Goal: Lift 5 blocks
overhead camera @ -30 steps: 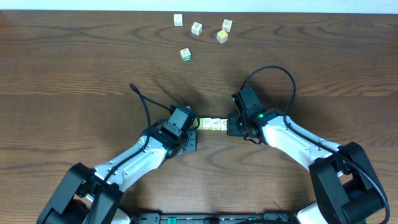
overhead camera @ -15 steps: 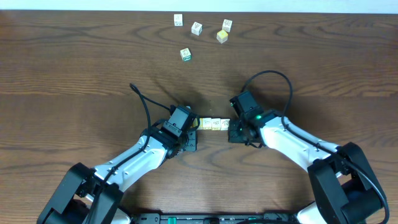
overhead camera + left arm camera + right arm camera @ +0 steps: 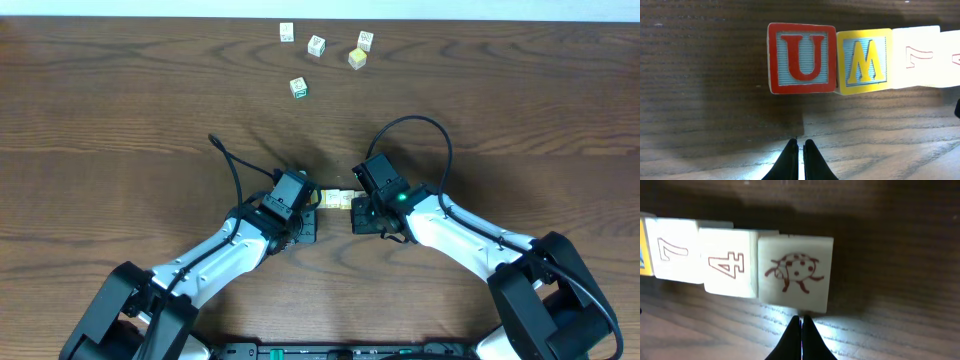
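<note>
Several blocks stand side by side in a tight row [image 3: 335, 200] at the table's middle. The left wrist view shows a red U block [image 3: 801, 59], a yellow M block [image 3: 864, 61] and a pale 7 block [image 3: 917, 57]. The right wrist view shows the 7 block [image 3: 675, 252], a 4 block [image 3: 729, 262] and a ladybug block [image 3: 795, 273]. My left gripper [image 3: 801, 142] [image 3: 312, 205] is shut and empty, a short way off the U block. My right gripper [image 3: 801, 317] [image 3: 358, 210] is shut, its tips at the ladybug block's near edge; its body hides the row's right end from overhead.
Several more small blocks lie scattered at the table's far edge, among them a yellow one [image 3: 357, 58] and a green-printed one [image 3: 298, 88]. Black cables loop up behind both wrists [image 3: 225, 155] [image 3: 415, 125]. The table is dark wood [image 3: 120, 120].
My right gripper has moved left along the row and now covers its right end in the overhead view. The left arm has not moved.
</note>
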Controlling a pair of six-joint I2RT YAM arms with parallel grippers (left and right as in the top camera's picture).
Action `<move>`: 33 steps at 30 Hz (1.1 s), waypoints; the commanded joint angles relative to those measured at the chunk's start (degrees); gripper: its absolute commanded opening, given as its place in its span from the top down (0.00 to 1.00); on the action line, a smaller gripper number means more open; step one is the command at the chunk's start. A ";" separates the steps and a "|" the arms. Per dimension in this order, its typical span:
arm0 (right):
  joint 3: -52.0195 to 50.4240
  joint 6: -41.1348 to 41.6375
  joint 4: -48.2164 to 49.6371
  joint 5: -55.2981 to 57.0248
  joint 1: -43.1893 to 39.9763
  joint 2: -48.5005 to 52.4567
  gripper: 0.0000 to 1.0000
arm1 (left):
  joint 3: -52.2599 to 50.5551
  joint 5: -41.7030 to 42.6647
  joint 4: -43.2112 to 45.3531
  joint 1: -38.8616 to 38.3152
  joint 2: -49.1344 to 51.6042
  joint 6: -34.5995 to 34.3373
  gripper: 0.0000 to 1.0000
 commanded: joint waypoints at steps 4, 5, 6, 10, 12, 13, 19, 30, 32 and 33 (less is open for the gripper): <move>-0.09 0.70 0.66 2.38 0.39 -0.09 0.99 | 0.31 -1.18 0.00 -0.07 -0.04 -0.28 0.93; -0.09 0.70 0.68 2.40 0.39 -0.09 0.99 | 0.31 -1.18 0.00 -0.07 -0.04 -0.28 0.93; -0.09 0.68 0.70 2.58 0.39 -0.09 0.99 | 0.31 -1.18 0.00 -0.07 -0.04 -0.28 0.93; -0.09 0.68 1.49 3.41 0.39 -0.09 0.99 | 0.31 -1.18 0.00 -0.07 -0.04 -0.26 0.93; -0.09 0.68 2.01 3.39 0.39 -0.09 0.99 | 0.31 -1.18 0.00 -0.07 -0.04 -0.28 0.93; -0.09 0.68 2.19 3.41 0.39 -0.09 0.99 | 0.31 -1.18 0.00 -0.07 -0.04 -0.28 0.93; -0.09 0.68 2.43 3.63 0.35 -0.09 0.99 | 0.31 -1.18 0.00 -0.07 -0.04 -0.26 0.93; -0.09 0.70 -1.55 5.25 0.35 -0.09 0.99 | 0.31 -1.18 0.00 -0.07 -0.04 -0.28 0.93; -0.09 0.72 -3.28 6.86 0.35 -0.09 0.99 | 0.31 -1.18 0.00 -0.07 -0.04 -0.28 0.93; -0.09 0.85 -4.07 7.78 0.35 -0.09 0.99 | 0.31 -1.18 0.00 -0.07 -0.04 -0.28 0.93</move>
